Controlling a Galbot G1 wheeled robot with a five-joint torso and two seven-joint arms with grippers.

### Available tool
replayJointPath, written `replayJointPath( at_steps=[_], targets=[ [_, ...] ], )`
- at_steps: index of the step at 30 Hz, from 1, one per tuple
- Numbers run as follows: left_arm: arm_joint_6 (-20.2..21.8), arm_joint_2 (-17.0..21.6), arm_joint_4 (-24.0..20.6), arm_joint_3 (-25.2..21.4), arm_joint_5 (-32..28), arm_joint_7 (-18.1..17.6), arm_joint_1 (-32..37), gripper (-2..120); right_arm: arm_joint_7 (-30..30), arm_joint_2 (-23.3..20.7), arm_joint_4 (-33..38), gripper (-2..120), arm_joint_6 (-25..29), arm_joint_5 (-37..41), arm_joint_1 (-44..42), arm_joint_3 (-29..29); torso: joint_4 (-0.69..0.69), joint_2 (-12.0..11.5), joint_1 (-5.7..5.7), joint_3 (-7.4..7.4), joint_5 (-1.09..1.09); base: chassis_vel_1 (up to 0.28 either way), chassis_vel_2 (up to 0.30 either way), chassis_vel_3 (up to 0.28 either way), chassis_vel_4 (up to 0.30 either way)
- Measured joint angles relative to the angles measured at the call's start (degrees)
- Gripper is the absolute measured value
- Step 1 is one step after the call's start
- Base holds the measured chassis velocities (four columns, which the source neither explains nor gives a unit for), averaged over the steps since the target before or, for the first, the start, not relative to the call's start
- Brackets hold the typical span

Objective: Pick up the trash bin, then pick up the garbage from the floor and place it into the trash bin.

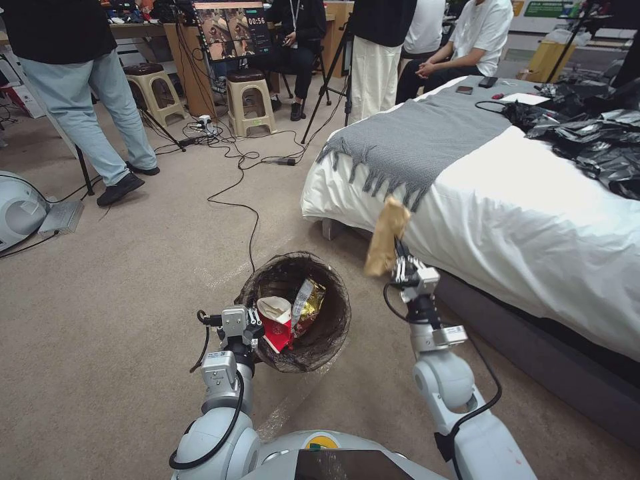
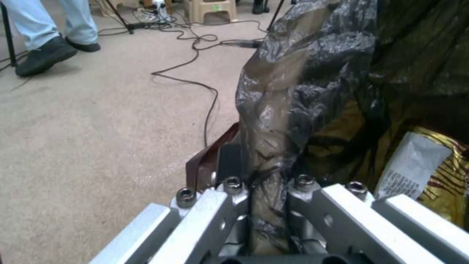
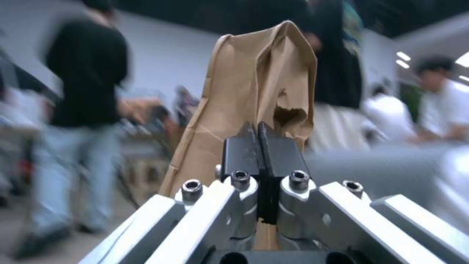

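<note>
My left gripper (image 1: 257, 328) is clamped on the left rim of the trash bin (image 1: 333, 313); in the left wrist view the dark liner bunches between my closed fingers (image 2: 229, 190) and hides the bin's dark brown wall only in part. Inside the bin I see a red-and-white carton (image 1: 275, 325) and a gold snack wrapper (image 1: 308, 301); the wrapper's white panel carries print that I cannot read from either view.

My right gripper (image 1: 398, 253) is pinched shut on the side edge of a flat brown paper bag (image 1: 387, 235), which reaches both up and down from my fingertips, above and to the bed side of the bin. The bag has a small tear near my fingertips (image 3: 281, 146), and its lower edge is cut off behind them. The room past it is blurred, probably people standing.

Between the bin and the bed (image 1: 533, 220) lies a strip of bare carpet (image 1: 100, 320). A black cable (image 1: 252, 227) runs across the floor up to the bin's far side. Beyond the bin, a screen (image 1: 233, 30) reads 00:56.
</note>
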Motion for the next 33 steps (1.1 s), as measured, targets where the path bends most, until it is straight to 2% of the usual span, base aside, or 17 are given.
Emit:
replayJointPath(
  at_steps=[2,3,6,9,29,33],
  targets=[
    [0.0,0.0,0.0,0.0,0.0,0.0,0.0,2,-5.1,-0.9,4.1,0,1.5,3.0,-0.5,-1.5,0.00,0.0,0.00,0.00,0.01,0.000,0.000,0.000,0.000],
    [0.0,0.0,0.0,0.0,0.0,0.0,0.0,2,-5.1,-0.9,4.1,0,1.5,3.0,-0.5,-1.5,0.00,0.0,0.00,0.00,0.01,0.000,0.000,0.000,0.000],
    [0.0,0.0,0.0,0.0,0.0,0.0,0.0,2,-12.7,-2.3,8.0,0,3.1,6.1,-2.5,-3.7,-0.02,0.0,0.00,0.00,0.02,0.000,0.000,0.000,0.000],
    [0.0,0.0,0.0,0.0,0.0,0.0,0.0,2,-15.2,-3.3,8.4,0,3.7,6.1,-3.2,-5.5,-0.02,0.0,0.00,0.00,0.02,0.000,0.000,0.000,0.000],
    [0.0,0.0,0.0,0.0,0.0,0.0,0.0,2,-15.3,-5.5,3.7,0,2.8,2.7,-2.5,-11.5,0.00,0.0,0.00,0.00,0.02,0.000,0.000,0.000,0.000],
    [0.0,0.0,0.0,0.0,0.0,0.0,0.0,2,-14.6,-5.1,-0.8,0,2.3,1.8,-2.5,-13.1,-0.01,0.0,0.00,0.00,0.02,0.000,0.000,0.000,0.000]
  ],
)
